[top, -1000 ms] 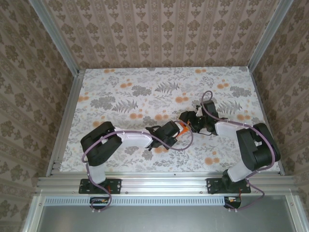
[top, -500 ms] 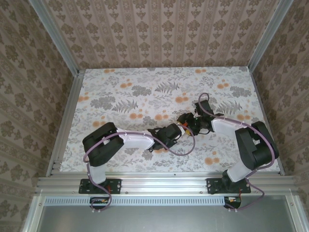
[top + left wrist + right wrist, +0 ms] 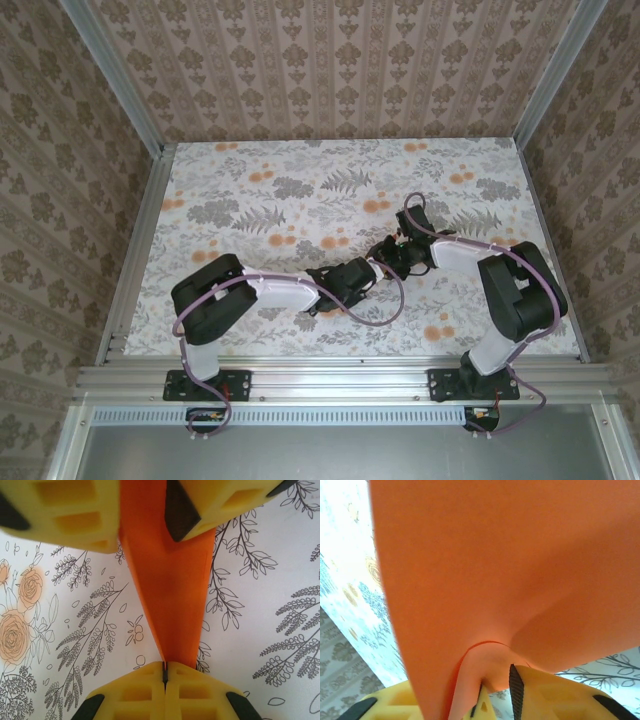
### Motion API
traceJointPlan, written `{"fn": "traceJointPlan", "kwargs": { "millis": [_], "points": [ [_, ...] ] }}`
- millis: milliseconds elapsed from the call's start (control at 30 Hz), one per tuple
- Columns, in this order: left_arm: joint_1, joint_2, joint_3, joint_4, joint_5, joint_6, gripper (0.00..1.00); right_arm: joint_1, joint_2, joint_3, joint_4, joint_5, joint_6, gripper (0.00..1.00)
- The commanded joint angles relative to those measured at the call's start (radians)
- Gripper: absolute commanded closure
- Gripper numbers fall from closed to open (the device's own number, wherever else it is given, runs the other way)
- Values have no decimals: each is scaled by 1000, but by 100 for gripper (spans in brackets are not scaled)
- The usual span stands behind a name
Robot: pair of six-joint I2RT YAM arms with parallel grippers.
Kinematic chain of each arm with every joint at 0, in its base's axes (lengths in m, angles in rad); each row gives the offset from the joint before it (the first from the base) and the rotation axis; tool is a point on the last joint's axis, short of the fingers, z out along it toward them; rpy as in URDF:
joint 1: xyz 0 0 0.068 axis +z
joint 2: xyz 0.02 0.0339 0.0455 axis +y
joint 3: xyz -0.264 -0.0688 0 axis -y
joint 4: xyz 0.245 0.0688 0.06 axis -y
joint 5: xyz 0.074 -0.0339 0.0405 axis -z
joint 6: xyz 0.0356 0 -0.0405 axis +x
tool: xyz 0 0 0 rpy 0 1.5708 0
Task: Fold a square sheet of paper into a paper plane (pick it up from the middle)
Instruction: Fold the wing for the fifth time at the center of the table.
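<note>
Left wrist view: clenching folded orange paper (image 3: 167,595) with left fingers (image 3: 164,672) over desk (image 3: 260,605); straddling its far end with right fingers (image 3: 144,540), grip unclear.

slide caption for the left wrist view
Left tool pinches the folded orange paper over the floral tablecloth, right tool straddling its far end.

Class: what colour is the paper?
Plain bright orange; the paper shows best in the left wrist view.
</note>
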Motion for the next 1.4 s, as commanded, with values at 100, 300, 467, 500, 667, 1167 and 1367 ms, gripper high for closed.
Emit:
{"fn": "traceJointPlan", "kwargs": {
  "millis": [100,300,467,500,667,1167,1367],
  "points": [
    [-7,8,-15,-10,-20,7,100,1,18,17,-51,31,-37,76],
    [-1,-1,-17,-14,-5,-18,98,-1,21,16,-53,52,-55,88],
    [23,-31,-29,-20,39,-57,84,-9,28,-6,2,50,-75,95],
    [29,-41,-32,-26,54,-69,79,-12,28,-16,29,43,-78,97],
    [80,-119,-72,-35,213,-134,54,-22,19,-62,140,17,-99,97],
    [365,-222,-227,202,743,-425,38,-16,-7,-112,370,-117,-141,93],
    [447,-209,-255,292,855,-564,40,-4,42,-126,441,-189,-216,92]
  ]
}}
